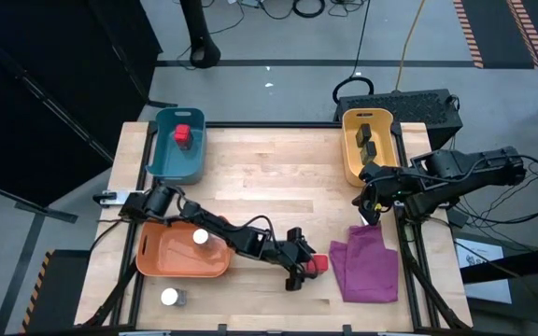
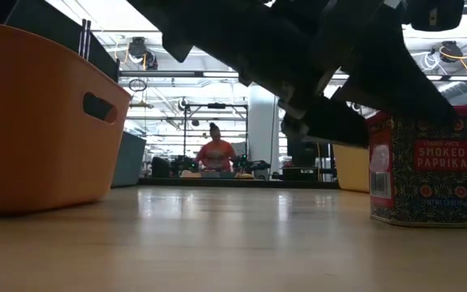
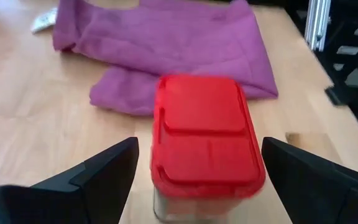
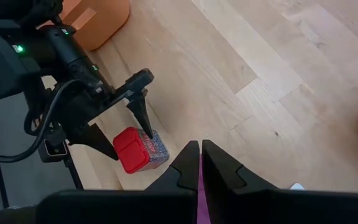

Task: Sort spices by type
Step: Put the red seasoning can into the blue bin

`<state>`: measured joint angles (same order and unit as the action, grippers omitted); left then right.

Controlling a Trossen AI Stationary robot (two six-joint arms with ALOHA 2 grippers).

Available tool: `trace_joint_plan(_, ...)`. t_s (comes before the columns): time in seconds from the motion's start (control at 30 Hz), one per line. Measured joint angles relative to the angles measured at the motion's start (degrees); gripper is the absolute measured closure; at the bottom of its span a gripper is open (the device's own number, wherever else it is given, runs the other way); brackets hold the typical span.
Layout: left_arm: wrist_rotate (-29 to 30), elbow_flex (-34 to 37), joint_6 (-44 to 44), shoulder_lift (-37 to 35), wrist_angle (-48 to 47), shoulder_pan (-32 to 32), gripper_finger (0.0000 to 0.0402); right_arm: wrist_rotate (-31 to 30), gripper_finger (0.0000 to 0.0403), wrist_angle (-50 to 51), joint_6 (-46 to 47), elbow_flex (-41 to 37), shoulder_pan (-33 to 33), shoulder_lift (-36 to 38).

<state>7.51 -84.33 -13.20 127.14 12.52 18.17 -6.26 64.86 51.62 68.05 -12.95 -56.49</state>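
Paprika tin [image 1: 318,265] with a red lid stands upright on the wooden table [image 1: 269,177], just beside the purple cloth [image 1: 367,266]. The left gripper [image 1: 308,266] reaches over it from the orange bin's side with its fingers [image 3: 107,171] spread wide, one on each side of the tin and apart from it (the wrist view shows bare table between lid and finger on both sides). From table height the tin's label reads "smoked paprika", and the dark arm hangs just above its top.

A second red tin [image 1: 183,135] lies in the teal bin [image 1: 177,145] at the far left of the table. Two dark grey tins [image 1: 365,138] sit in the yellow bin [image 1: 370,145] at the far right. One white-lidded jar [image 1: 200,237] is inside the orange bin [image 1: 183,252]; the other jar [image 1: 170,298] stands on the table near the front edge, just outside that bin.

The right gripper [image 1: 372,210] hangs above the table between the yellow bin and the cloth, its fingers pressed together with nothing between them.

A person in a red top [image 2: 215,154] sits far back in the room beyond the table.
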Motion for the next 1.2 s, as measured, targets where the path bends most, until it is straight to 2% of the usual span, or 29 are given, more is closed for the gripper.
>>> trace_joint_plan(0.13, 1.4, 0.0, 0.01, -0.01, 0.8, -0.07, 0.0058, 0.0, 0.0403, 0.04, -0.12, 0.0, 0.0, 0.0)
trace_joint_plan(0.23, 1.57, 0.0, 0.03, -0.01, 1.06, -0.07, 0.0076, -0.03, 0.0403, 0.07, -0.46, 0.0, 0.0, 0.0)
trace_joint_plan(0.43, 1.25, 0.0, 1.02, 0.0, -2.19, -0.1, 0.0138, -1.42, 0.0403, 0.11, -1.65, 0.0, 0.0, 0.0)
trace_joint_plan(0.57, 1.05, 0.0, 2.9, -0.01, -2.51, 0.02, 0.0196, -1.56, 0.0403, 0.13, -2.75, 0.0, 0.0, 0.0)
trace_joint_plan(0.87, 1.42, -0.02, 2.58, 0.08, -0.02, 0.17, 0.0198, -1.55, 0.0403, 0.33, -4.17, 0.0, 0.0, 0.0)
trace_joint_plan(1.07, 1.73, -0.02, 6.11, -0.03, 1.82, 0.17, 0.0161, -1.55, 0.0403, 1.07, -4.35, 0.0, 0.0, 0.0)
trace_joint_plan(1.2, 2.47, -0.73, 6.41, -0.35, 1.46, 0.17, 0.018, -1.55, 0.0403, 1.46, -4.36, 0.0, 0.0, 0.0)
